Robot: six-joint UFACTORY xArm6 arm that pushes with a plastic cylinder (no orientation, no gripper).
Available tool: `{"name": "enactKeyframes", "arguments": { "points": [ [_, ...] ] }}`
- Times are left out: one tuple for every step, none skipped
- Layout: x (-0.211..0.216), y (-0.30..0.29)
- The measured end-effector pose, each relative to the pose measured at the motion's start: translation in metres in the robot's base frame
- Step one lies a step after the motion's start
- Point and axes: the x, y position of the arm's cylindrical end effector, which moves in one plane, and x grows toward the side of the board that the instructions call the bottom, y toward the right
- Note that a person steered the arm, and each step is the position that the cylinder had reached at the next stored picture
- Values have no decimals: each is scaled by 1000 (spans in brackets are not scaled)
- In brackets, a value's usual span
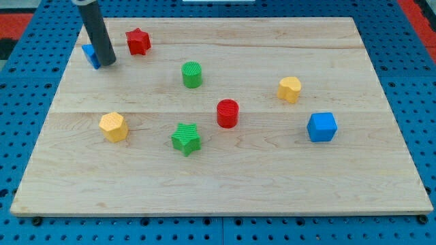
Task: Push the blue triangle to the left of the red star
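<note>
Tip of dark rod [109, 64] pressed against right side of small blue triangle block [90, 54], far left on wooden table [272, 177], already left of red star block [137, 41]. No fingers fitted, so nothing grasped; pushing only.

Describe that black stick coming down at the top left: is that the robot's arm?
That is the arm's end: a straight, smooth, dark grey cylindrical rod, slightly glossy, with no gripper, cables or markings visible. It enters from the view's top and ends in my tip. The rest of the arm is out of view.
</note>
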Motion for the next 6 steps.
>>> {"name": "enactKeyframes", "arguments": {
  "points": [
    [28, -4],
    [3, -17],
    [-3, -18],
    [35, -36],
    [25, -84],
    [-2, -85]
  ]
}}
